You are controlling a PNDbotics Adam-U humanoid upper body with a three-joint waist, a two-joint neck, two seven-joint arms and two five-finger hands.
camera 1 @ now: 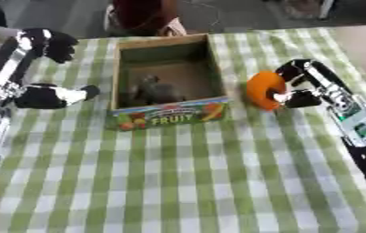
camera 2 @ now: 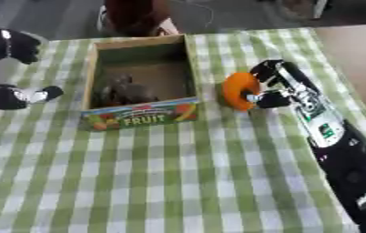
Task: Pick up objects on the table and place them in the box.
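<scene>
An open cardboard box (camera 1: 169, 113) with "FRUIT" printed on its front wall stands at the upper middle of the checked table. A greyish object (camera 1: 153, 91) lies inside it; I cannot make out what it is. Just right of the box, my right hand (camera 1: 297, 84) is curled round a round orange object (camera 1: 263, 90), holding it close above the cloth. My left hand (camera 1: 52, 95) hovers left of the box with its fingers relaxed and nothing in it.
The green and white checked cloth (camera 1: 186, 182) covers the table. Bare wooden tabletop (camera 2: 361, 59) shows at the far right. A person's dark red clothing (camera 1: 142, 13) is at the far edge behind the box.
</scene>
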